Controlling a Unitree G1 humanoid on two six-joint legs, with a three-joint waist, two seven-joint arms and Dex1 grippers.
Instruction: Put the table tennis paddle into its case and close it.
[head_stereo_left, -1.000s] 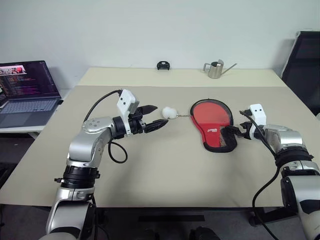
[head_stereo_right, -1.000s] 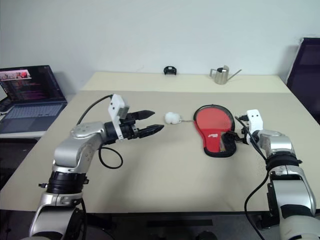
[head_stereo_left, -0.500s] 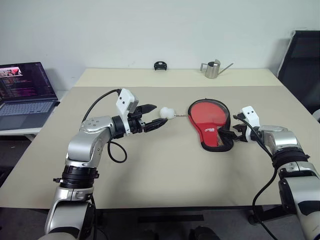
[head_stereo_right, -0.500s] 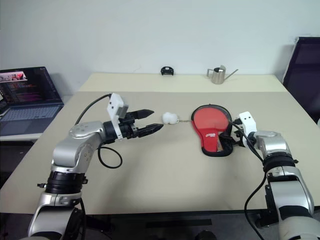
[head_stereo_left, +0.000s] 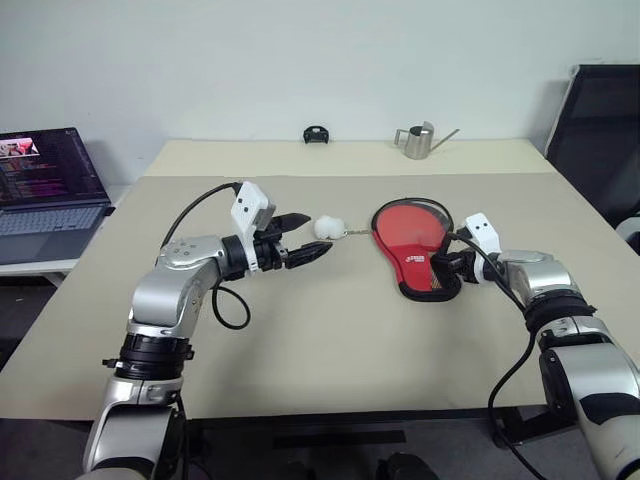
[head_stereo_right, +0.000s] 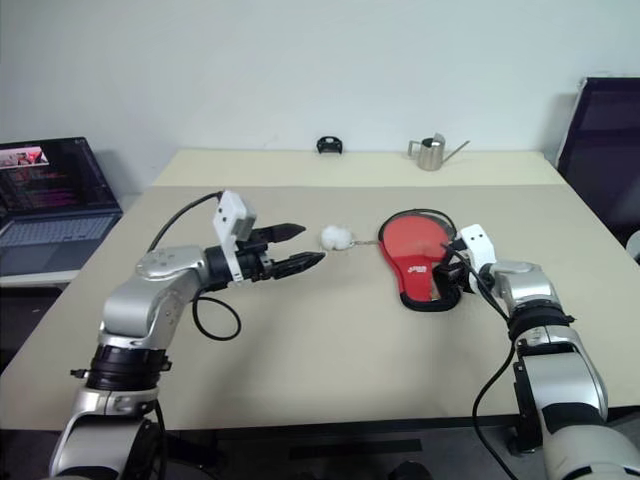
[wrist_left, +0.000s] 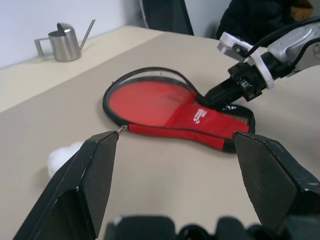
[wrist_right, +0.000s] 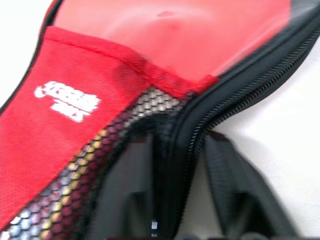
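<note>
The case (head_stereo_left: 421, 268) lies unzipped on the table, its red logo pocket and black mesh facing up. Inside it rests the table tennis paddle (head_stereo_left: 405, 222), round red face showing and the handle dimly visible through the mesh (wrist_right: 75, 175). My right gripper (head_stereo_left: 447, 269) is shut on the case's black zip edge (wrist_right: 190, 135) at the handle end, one finger under the mesh and one outside. A white fluffy ball (head_stereo_left: 325, 227) hangs on the zip pull by the round end. My left gripper (head_stereo_right: 312, 243) hovers open just left of that ball, holding nothing.
A small metal watering can (head_stereo_left: 415, 140) and a little black object (head_stereo_left: 317, 134) stand at the table's far edge. An open laptop (head_stereo_left: 50, 180) sits on a side desk to the left. A black chair (head_stereo_left: 600, 120) stands at the far right.
My right gripper has slid left onto the handle end of the case and closed on its zip edge. The left arm has stayed still. The camera has shifted slightly.
</note>
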